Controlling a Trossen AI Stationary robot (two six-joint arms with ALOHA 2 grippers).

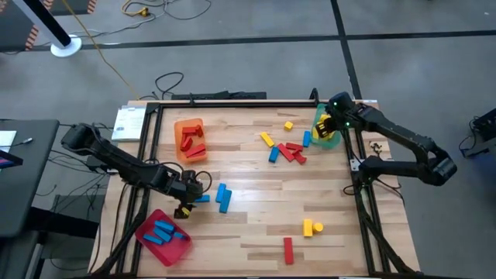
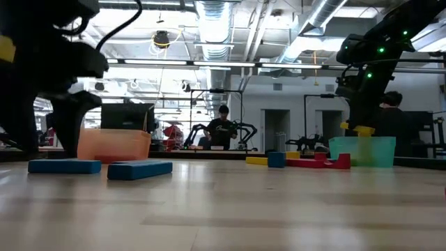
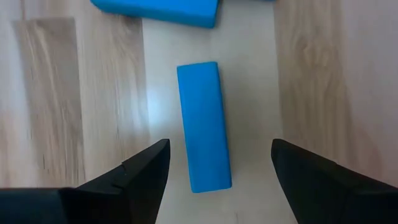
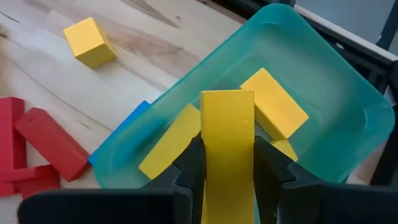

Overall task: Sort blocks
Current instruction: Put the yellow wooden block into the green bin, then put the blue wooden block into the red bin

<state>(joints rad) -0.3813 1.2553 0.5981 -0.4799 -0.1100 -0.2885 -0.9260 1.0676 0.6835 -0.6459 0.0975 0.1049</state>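
Note:
My left gripper (image 3: pixel 221 147) (image 1: pixel 191 195) is open, near the table's near-left part. It points down over a blue bar block (image 3: pixel 204 124) that lies flat on the wood, one finger on either side and neither touching. A second blue block (image 3: pixel 155 9) (image 1: pixel 225 198) lies just beyond. My right gripper (image 4: pixel 227 152) (image 1: pixel 325 124) is shut on a yellow block (image 4: pixel 227 134) over the green tray (image 4: pixel 323 74) (image 1: pixel 329 139) at the far right, where other yellow blocks (image 4: pixel 273 102) lie. The orange tray (image 1: pixel 190 125) holds red blocks, the red tray (image 1: pixel 147 225) blue ones. My right gripper pinches the yellow bar block between its two fingers (image 4: pixel 189 165), on its two long sides (image 4: pixel 208 143). The fingers lie along the bar and point down. The block is lifted clear and hangs above the green tray's inside (image 2: pixel 361 130).
Loose blocks lie on the table: a yellow cube (image 1: pixel 288 125), a yellow bar (image 1: pixel 266 139), blue ones (image 1: pixel 273 153), a red cluster (image 1: pixel 293 151), and near the front edge two yellow pieces (image 1: pixel 311 227) and a red bar (image 1: pixel 288 249). A black frame rims the table (image 1: pixel 232 103).

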